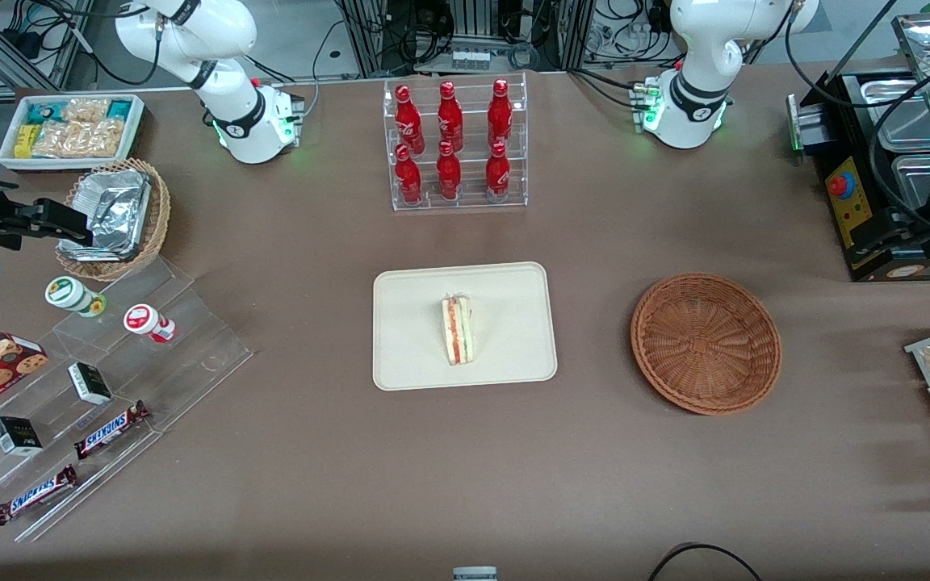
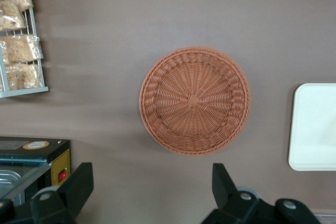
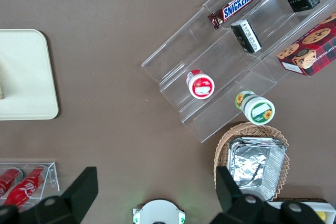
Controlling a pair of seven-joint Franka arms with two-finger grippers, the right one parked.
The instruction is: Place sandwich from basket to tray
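Sandwich on tray — fingers spread above basket.

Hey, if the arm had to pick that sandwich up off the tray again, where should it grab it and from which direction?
Probably from straight above, fingers closing on the two flat bread faces. The sandwich stands on the tray with its red and green filling edge facing up, so the faces are exposed at either side. The gripper is open above the table by the empty basket.

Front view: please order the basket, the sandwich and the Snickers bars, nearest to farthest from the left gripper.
1. Basket, below the left gripper, jaws open.
2. Sandwich, on the tray.
3. Snickers bars, at the parked arm's end.
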